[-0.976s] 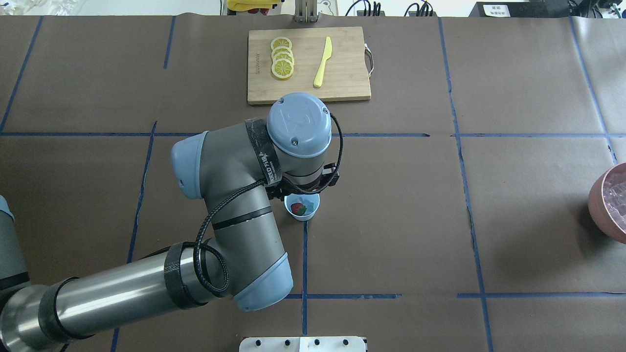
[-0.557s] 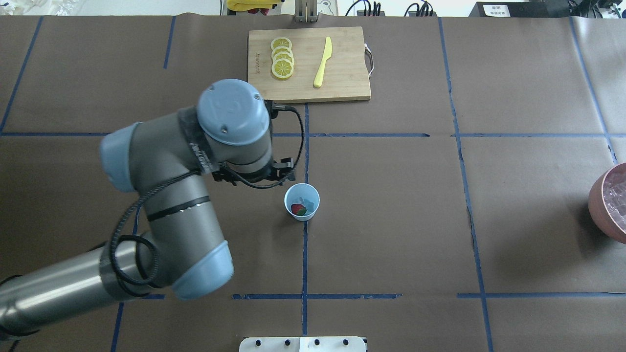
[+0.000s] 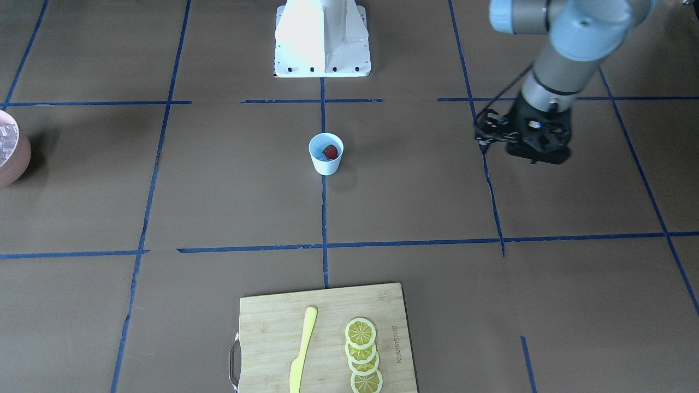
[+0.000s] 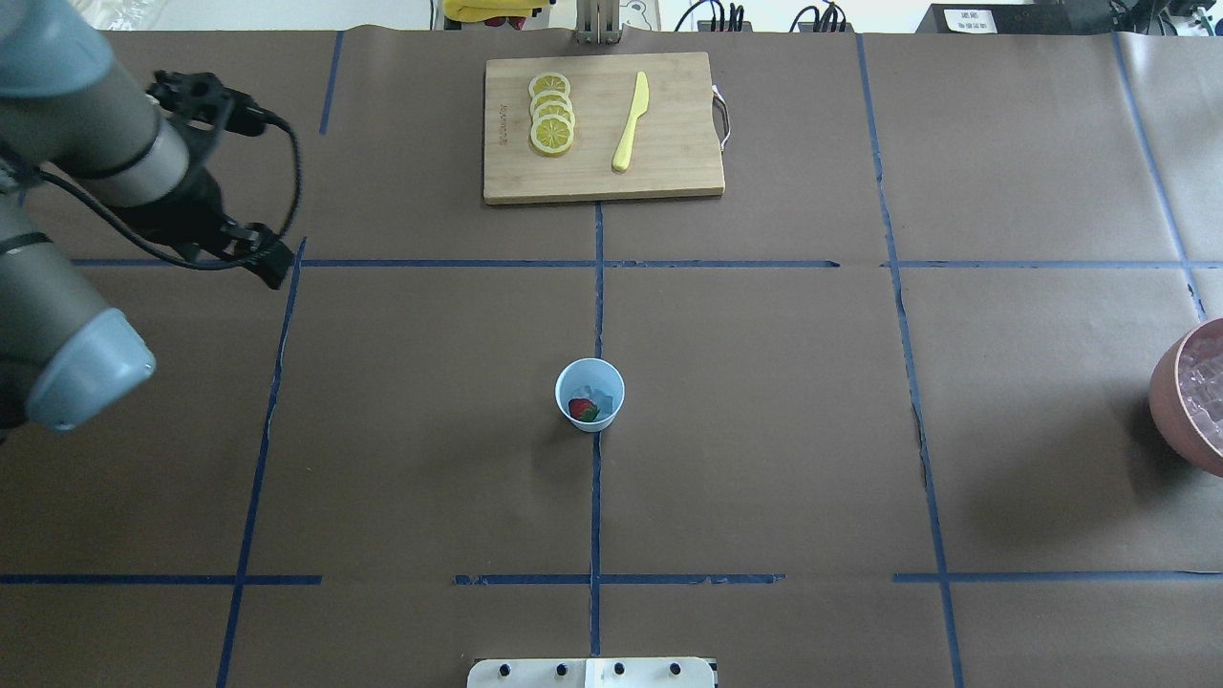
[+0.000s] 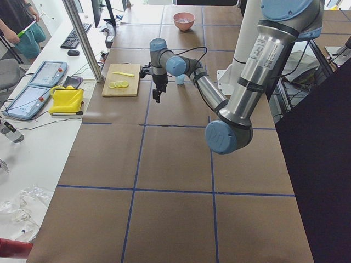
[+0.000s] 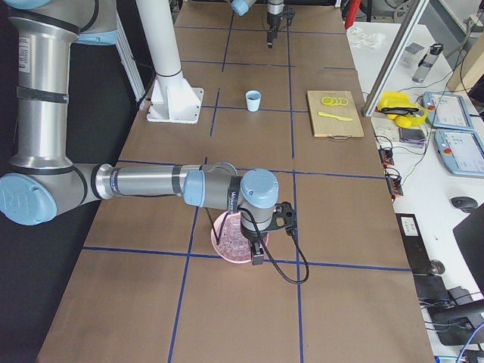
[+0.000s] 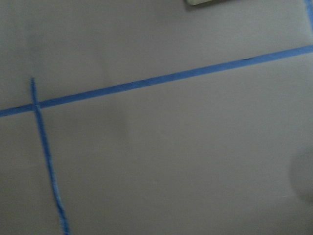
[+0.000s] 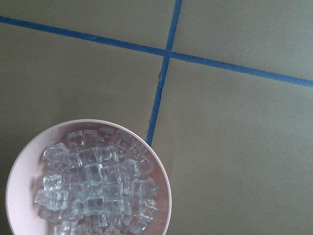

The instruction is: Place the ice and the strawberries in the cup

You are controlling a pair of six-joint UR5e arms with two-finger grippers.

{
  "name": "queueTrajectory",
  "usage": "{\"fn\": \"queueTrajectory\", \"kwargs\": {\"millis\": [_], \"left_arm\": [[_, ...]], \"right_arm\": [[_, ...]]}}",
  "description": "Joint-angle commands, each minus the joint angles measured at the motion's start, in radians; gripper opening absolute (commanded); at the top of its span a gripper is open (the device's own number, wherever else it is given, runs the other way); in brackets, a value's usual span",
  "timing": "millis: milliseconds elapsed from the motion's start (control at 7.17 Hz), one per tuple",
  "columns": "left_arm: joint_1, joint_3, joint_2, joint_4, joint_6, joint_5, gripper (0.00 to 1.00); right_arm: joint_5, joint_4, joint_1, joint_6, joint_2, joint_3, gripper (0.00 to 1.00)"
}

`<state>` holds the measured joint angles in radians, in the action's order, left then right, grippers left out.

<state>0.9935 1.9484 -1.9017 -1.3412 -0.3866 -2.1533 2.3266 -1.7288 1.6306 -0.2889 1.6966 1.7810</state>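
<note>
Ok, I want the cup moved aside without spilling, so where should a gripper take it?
Take the cup by its outer wall just under the rim, coming level from the side. It stands upright and narrows downward, so a high grip likely holds best, and the strawberry and ice inside stay untouched.

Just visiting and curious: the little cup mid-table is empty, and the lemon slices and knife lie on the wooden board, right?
Not quite. The cup is not empty: the overhead view shows a strawberry and some ice in it. The lemon slices and knife do lie on the board.
</note>
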Motion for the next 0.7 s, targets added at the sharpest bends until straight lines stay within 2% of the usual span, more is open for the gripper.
{"fn": "queueTrajectory", "kwargs": {"millis": [0, 279, 418, 557], "left_arm": [[0.268, -0.049, 0.161, -0.001, 0.371, -0.111, 1.00], [0.371, -0.058, 0.318, -0.003, 0.403, -0.128, 1.00], [0.408, -0.065, 0.350, -0.004, 0.408, -0.128, 1.00], [0.457, -0.098, 0.378, -0.039, 0.490, -0.129, 1.00]], "right_arm": [[0.000, 0.000, 0.000, -0.001, 0.000, 0.000, 0.99], [0.000, 0.000, 0.000, 0.001, 0.000, 0.000, 0.99], [0.000, 0.000, 0.000, 0.001, 0.000, 0.000, 0.99], [0.000, 0.000, 0.000, 0.001, 0.000, 0.001, 0.99]]}}
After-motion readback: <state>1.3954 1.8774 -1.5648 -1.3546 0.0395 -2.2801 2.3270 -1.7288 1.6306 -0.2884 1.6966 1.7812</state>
